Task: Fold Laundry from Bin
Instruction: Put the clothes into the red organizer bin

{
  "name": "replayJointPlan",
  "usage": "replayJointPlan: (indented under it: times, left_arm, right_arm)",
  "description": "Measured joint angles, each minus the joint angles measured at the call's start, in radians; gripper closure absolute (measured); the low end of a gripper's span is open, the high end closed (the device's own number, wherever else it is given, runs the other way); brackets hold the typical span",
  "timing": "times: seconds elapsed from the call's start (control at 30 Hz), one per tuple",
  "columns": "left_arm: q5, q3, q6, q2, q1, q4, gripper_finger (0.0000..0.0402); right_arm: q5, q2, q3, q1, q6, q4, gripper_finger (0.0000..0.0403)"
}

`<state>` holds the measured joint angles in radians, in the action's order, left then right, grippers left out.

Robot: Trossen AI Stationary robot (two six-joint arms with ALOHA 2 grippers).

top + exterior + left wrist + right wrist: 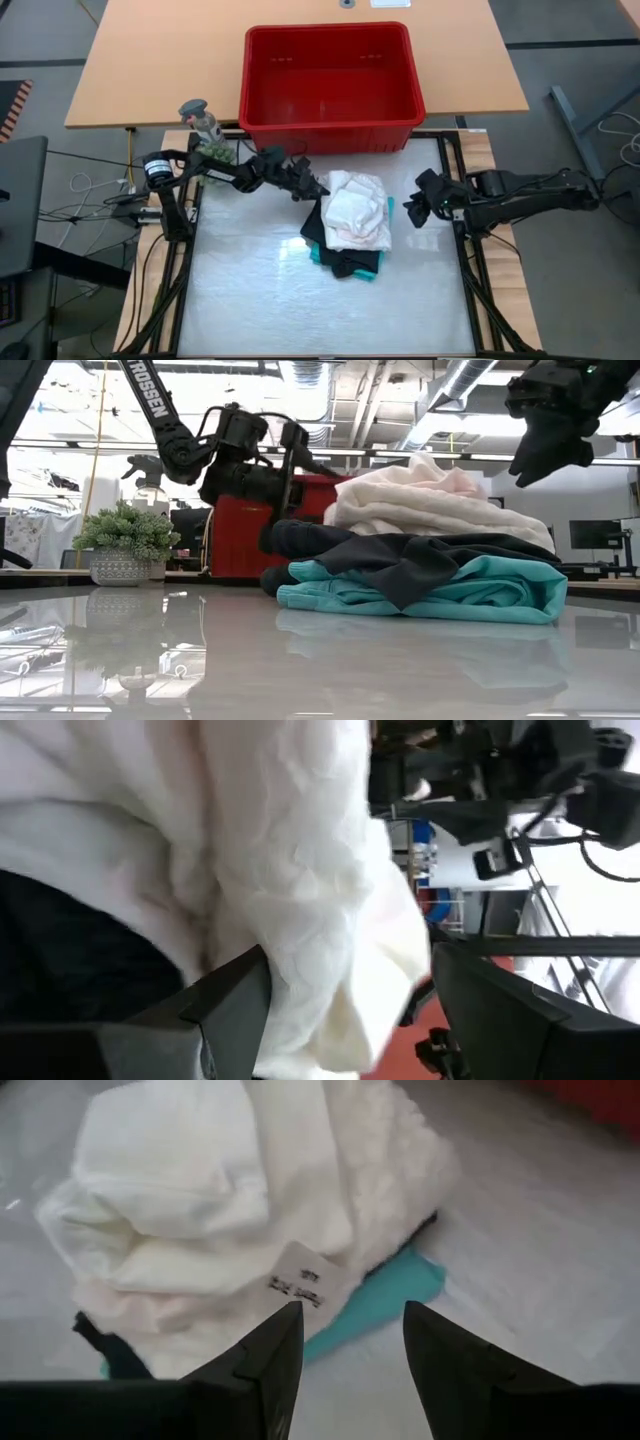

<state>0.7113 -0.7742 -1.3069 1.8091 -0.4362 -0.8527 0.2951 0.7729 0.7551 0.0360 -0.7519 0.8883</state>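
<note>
- Folded stack on the bench [250, 300]: white lacy top [358, 208] over black garment [420, 560] and teal garment [490, 595].
- Red slotted plastic bin [330, 85] stands just behind.
- Left tool [308, 186], fingers apart, touches the stack's left edge.
- Right tool [413, 207], fingers apart, hovers to the right.

Bright overhead light, glare on glossy table [200, 660], blurred left wrist close-up.
</note>
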Motion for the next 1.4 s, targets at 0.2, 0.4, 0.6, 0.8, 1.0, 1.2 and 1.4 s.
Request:
replayJointPlan:
  times: [0.2, 0.4, 0.6, 0.8, 1.0, 1.2, 1.4]
  left_arm:
    - [0.014, 0.0, 0.072, -0.088, -0.011, 0.074, 0.0141]
    - [0.066, 0.0, 0.146, -0.214, -0.025, 0.21, 0.0141]
    - [0.069, 0.0, 0.175, -0.371, -0.025, 0.371, 0.0141]
    - [-0.013, 0.0, 0.243, -0.54, -0.019, 0.529, 0.0141]
    - [-0.174, 0.0, 0.264, -0.593, 0.05, 0.453, 0.0141]
    - [-0.34, 0.0, 0.213, -0.585, 0.07, 0.433, 0.0141]
    - [-0.226, 0.0, 0.289, -0.581, 0.066, 0.47, 0.0121]
  right_arm:
    - [0.004, -0.026, 0.0, 0.01, 0.029, -0.03, 0.0198]
    - [-0.006, -0.092, 0.0, 0.009, 0.002, -0.02, 0.0164]
    - [-0.028, -0.144, 0.0, 0.009, -0.01, 0.021, 0.0127]
    - [-0.027, -0.18, 0.0, 0.01, -0.009, 0.023, 0.0116]
    - [-0.028, -0.18, 0.0, 0.009, -0.001, 0.024, 0.0116]
    - [-0.031, -0.18, 0.0, 0.01, -0.001, 0.024, 0.0116]
    - [-0.023, -0.18, 0.0, 0.01, 0.004, 0.024, 0.0116]
